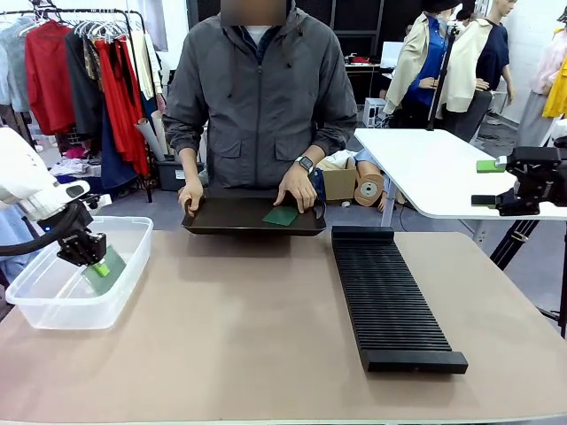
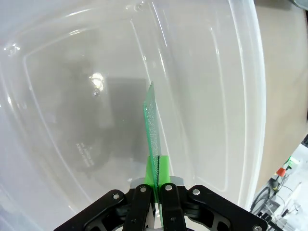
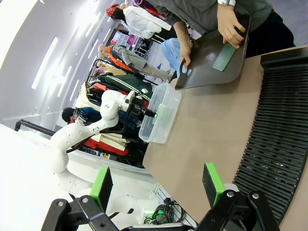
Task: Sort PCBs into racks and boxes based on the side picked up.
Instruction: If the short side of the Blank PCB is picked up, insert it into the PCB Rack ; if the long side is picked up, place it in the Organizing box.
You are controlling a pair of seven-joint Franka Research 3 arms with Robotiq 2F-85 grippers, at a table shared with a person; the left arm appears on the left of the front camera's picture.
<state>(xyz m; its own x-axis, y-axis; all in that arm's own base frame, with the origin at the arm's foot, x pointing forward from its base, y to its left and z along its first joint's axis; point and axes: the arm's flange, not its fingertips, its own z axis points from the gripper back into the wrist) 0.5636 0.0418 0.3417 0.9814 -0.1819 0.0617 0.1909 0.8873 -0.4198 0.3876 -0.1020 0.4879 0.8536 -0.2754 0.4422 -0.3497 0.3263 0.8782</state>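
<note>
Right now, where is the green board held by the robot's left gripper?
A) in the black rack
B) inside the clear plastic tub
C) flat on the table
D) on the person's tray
B: the left gripper is shut on the PCB, with the walls of the clear tub all around it.

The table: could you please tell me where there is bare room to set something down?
Widest bare patch of table: between the clear tub and the black rack, nearer than the tray. A narrower one lies right of the rack. Crowded: the tub, where the left gripper holds a PCB, and the tray under the person's hands.
</note>
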